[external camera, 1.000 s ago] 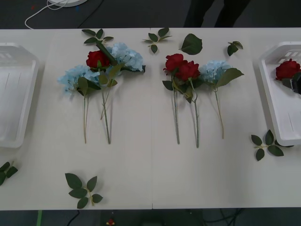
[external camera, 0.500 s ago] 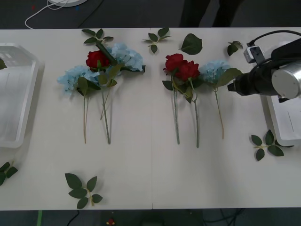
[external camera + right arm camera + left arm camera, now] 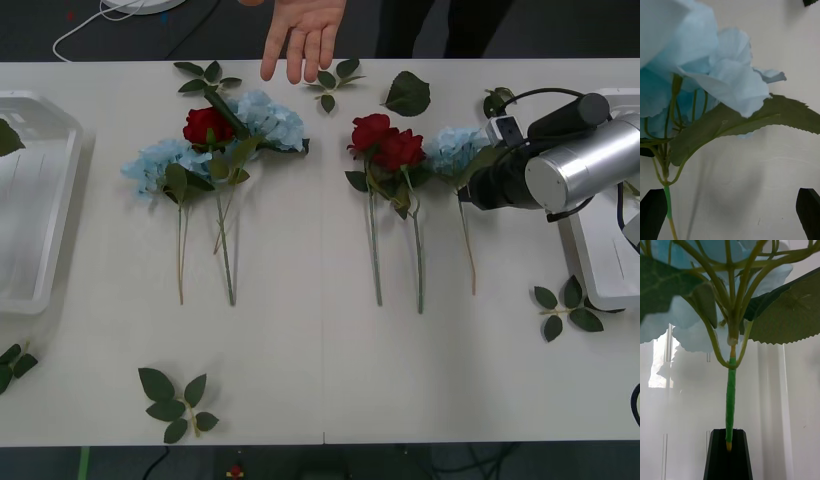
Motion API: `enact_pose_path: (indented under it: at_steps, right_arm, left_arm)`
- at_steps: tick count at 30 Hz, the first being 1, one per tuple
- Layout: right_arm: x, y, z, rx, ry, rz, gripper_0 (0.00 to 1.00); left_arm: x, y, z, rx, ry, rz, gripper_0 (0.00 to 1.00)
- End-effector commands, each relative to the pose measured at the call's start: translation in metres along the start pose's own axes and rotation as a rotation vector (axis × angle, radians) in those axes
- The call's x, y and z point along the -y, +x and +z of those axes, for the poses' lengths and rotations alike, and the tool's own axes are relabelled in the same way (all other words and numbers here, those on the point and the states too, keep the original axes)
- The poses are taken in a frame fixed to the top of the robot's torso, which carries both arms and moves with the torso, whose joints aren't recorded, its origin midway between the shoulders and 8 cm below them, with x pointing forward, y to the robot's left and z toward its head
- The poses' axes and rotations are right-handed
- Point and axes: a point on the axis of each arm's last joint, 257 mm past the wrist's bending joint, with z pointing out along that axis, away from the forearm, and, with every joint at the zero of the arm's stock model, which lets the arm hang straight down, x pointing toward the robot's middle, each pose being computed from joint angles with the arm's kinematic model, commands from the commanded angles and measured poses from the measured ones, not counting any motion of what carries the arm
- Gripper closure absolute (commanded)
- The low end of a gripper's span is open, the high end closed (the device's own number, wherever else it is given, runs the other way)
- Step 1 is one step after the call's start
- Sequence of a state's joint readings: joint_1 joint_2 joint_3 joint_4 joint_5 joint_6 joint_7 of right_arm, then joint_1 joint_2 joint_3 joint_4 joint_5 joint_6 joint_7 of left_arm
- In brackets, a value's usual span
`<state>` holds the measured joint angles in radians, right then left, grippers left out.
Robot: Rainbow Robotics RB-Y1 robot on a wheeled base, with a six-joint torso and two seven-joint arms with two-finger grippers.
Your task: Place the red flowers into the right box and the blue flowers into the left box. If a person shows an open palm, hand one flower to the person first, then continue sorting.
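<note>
Right gripper point(image 3: 730, 213) has its black fingers spread wide around the rightmost blue flower point(image 3: 455, 150), hovering at 3 o'clock on the table point(image 3: 320, 370), just left of the right box point(image 3: 600, 250). Left gripper point(image 3: 729, 457) is pinched on a blue flower stem point(image 3: 730, 397) over the left box point(image 3: 35, 210). A person's open hand point(image 3: 305, 30) hangs at 12 o'clock. Red roses point(image 3: 385, 145) lie mid-table.

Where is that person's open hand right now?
In the front view, the person's hand reaches over the table's far edge, just beyond the left flower bunch.
</note>
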<state>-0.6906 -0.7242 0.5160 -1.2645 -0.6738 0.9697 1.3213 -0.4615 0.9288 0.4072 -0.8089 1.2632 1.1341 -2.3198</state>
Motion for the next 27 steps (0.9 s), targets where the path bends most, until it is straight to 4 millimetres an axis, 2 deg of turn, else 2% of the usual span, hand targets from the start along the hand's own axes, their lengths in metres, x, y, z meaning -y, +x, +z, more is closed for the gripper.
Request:
enact_pose_path:
  at_steps: [1, 10, 14, 21, 27]
  right_arm:
    - [-0.02, -0.024, 0.006, 0.044, -0.017, -0.001, 0.0]
    - [-0.047, -0.028, 0.026, 0.077, -0.058, 0.016, 0.0]
    - [-0.057, -0.033, 0.024, 0.084, -0.08, 0.03, 0.0]
    - [-0.061, -0.032, 0.024, 0.08, -0.089, 0.036, 0.0]
    - [-0.068, -0.036, 0.01, 0.069, -0.122, 0.039, 0.0]
  left_arm:
    - [-0.005, 0.007, 0.0, -0.003, -0.013, -0.027, 1.0]
    - [-0.003, -0.002, -0.001, 0.02, -0.009, -0.015, 1.0]
    - [-0.003, -0.002, -0.001, 0.02, -0.009, -0.015, 1.0]
    - [-0.003, -0.002, -0.001, 0.02, -0.009, -0.015, 1.0]
    - [-0.003, -0.002, -0.001, 0.02, -0.009, -0.015, 0.99]
